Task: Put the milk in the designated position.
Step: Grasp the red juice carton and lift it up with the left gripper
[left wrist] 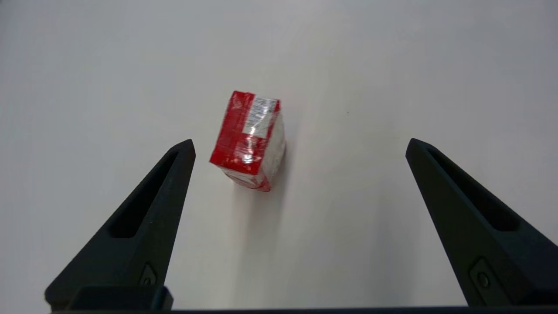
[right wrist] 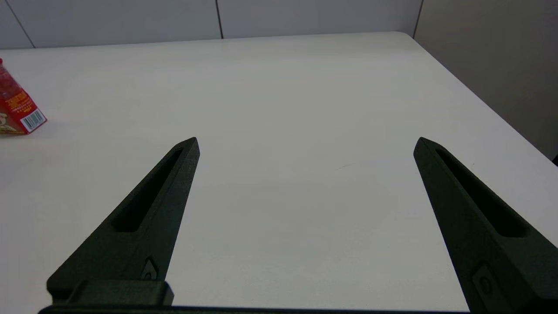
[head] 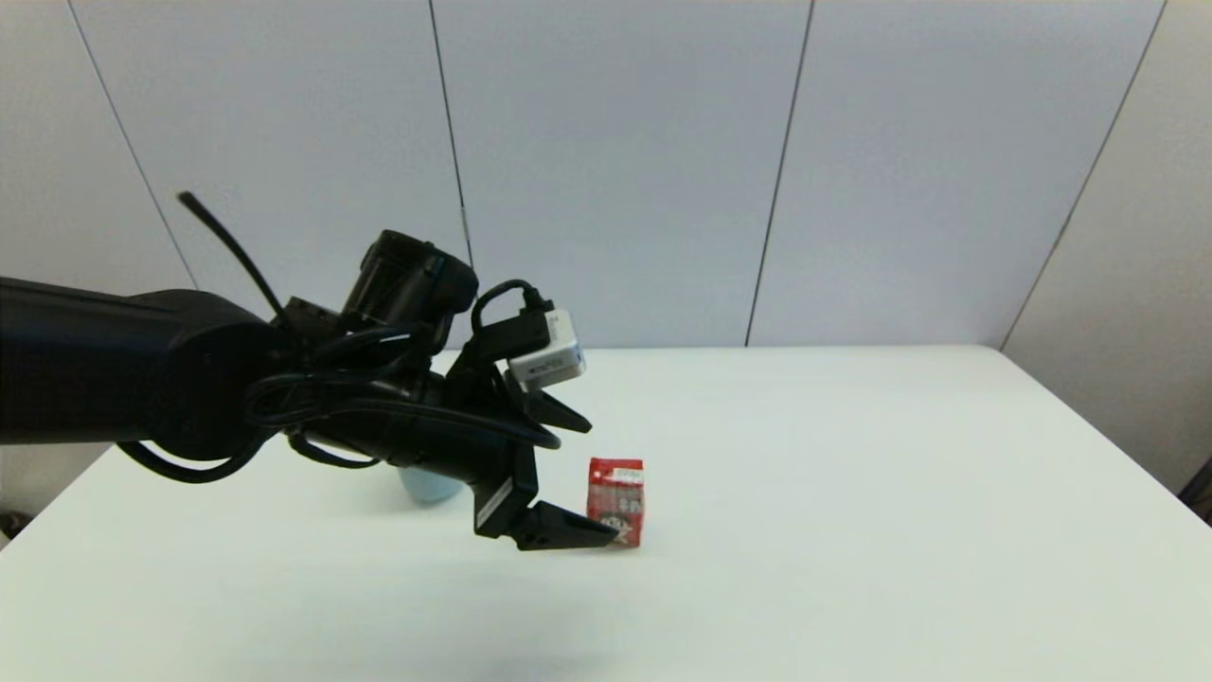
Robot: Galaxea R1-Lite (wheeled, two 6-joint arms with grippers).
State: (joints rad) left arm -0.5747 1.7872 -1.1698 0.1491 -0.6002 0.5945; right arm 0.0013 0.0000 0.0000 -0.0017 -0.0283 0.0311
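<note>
The small red box-shaped milk carton point(left wrist: 249, 140), film-glossy and judged light, stiff yet crushable, was best taken across its flat sides by the spread-jawed left gripper point(head: 587, 478).

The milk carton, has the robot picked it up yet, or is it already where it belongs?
Not picked up: the milk stands upright on the white table, untouched. Now: the left gripper hangs above it, fingers open, the carton nearer one finger. The right gripper is open over bare table, idle. A light blue cup sits mostly hidden behind the left arm. Left: closing on the milk, lifting, placing. No marked spot shows.
</note>
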